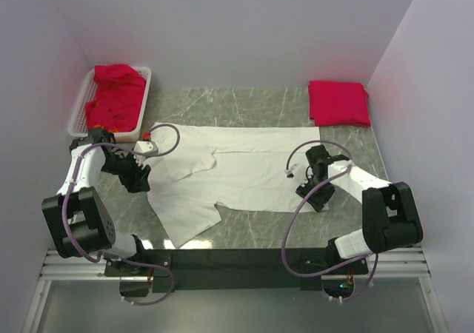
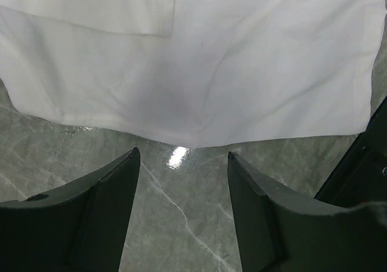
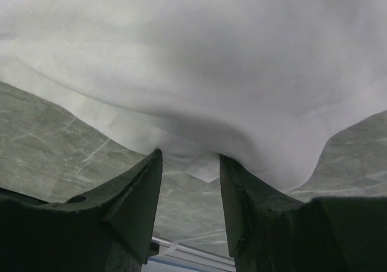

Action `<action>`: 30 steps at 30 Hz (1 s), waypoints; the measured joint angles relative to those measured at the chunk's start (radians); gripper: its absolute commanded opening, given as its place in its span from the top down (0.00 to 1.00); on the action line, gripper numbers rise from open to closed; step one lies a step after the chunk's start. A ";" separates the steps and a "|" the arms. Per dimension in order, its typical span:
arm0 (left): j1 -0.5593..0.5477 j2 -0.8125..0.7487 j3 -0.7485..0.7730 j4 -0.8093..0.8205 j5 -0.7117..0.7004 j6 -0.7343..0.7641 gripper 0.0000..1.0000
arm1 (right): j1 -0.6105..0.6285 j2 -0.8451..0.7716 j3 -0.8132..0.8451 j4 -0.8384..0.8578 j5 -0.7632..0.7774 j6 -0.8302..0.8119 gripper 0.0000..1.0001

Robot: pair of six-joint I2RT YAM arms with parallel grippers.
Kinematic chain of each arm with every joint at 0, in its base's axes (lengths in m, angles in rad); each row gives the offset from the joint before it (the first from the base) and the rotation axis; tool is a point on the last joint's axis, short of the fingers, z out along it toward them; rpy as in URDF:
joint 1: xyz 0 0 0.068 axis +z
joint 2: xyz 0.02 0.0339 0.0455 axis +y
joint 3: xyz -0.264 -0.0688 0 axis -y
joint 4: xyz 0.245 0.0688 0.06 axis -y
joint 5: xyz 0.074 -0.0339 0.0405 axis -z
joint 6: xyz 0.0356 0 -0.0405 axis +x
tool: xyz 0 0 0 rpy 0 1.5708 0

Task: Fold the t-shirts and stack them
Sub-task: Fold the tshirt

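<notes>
A white t-shirt [image 1: 237,172] lies spread flat on the marble table. My left gripper [image 1: 141,177] is at its left edge, raised over the table. In the left wrist view the left gripper [image 2: 182,155] is open, and the shirt's edge [image 2: 193,72] lies just beyond the fingertips, with only bare marble between them. My right gripper [image 1: 311,189] is at the shirt's right edge. In the right wrist view the right gripper [image 3: 190,157] is open, and the shirt's hem [image 3: 199,103] lies under both fingertips, with a small corner of cloth between them.
A folded red t-shirt [image 1: 338,102] lies at the back right corner. A white basket [image 1: 78,115] with crumpled red shirts [image 1: 115,96] stands at the back left. Walls close in the left, back and right sides. The table's near edge runs by the arm bases.
</notes>
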 measured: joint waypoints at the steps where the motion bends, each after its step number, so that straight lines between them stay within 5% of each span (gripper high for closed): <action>1: 0.000 0.000 -0.002 0.000 -0.001 0.002 0.34 | 0.000 0.000 0.000 -0.003 -0.002 -0.007 0.48; 10: 0.000 0.005 -0.023 0.003 -0.024 0.045 0.35 | 0.000 -0.016 -0.010 -0.043 -0.011 -0.071 0.48; 18: 0.000 0.001 -0.101 0.017 -0.068 0.098 0.36 | 0.000 -0.042 -0.037 -0.035 0.019 -0.090 0.78; 28: -0.065 -0.136 -0.280 0.099 -0.140 0.202 0.39 | 0.000 -0.043 -0.039 -0.031 0.040 -0.081 0.83; 30: -0.097 -0.154 -0.312 0.125 -0.153 0.205 0.38 | 0.000 -0.043 -0.039 -0.031 0.041 -0.079 0.91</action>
